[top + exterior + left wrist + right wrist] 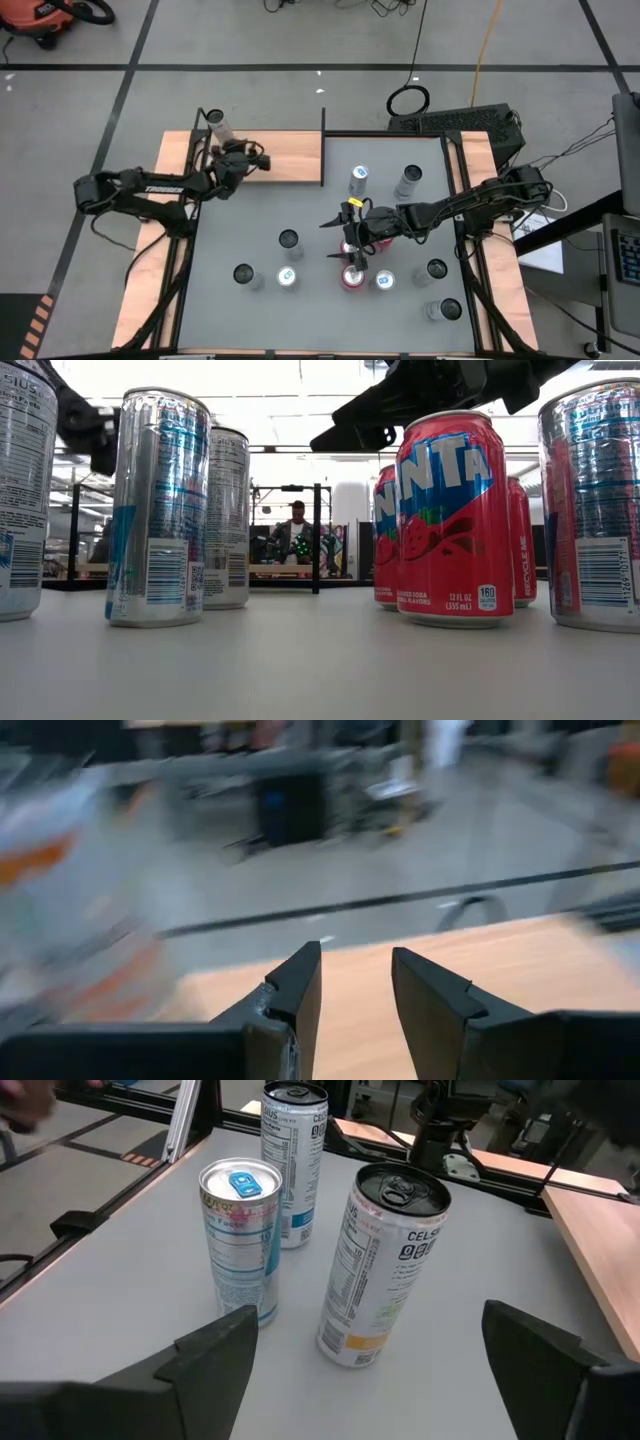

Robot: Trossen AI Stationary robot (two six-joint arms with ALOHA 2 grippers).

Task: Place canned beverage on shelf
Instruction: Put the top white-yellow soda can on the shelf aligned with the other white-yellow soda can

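The shelf (pixel 275 155), a light-brown board with a black rim, lies at the table's far left. A silver can (pixel 220 126) stands upright on the shelf's far left corner; in the left wrist view the can (pixel 70 890) is only a blur. My left gripper (pixel 262 159) hovers over the board, right of that can, open (pixel 355 960) with nothing between its fingers. My right gripper (pixel 348 238) hangs wide open above the table's middle, over red cans (pixel 352 277). Ahead of it stand a black-topped can (pixel 385 1270) and a blue-tabbed can (pixel 240 1240).
Several more cans stand upright on the grey tabletop: two at the far middle (pixel 359 180) (pixel 408 181), others near the front (pixel 243 275) (pixel 448 310). A red Fanta can (pixel 450 520) stands right of centre in the low view. A black post (pixel 323 145) stands at the shelf's right end.
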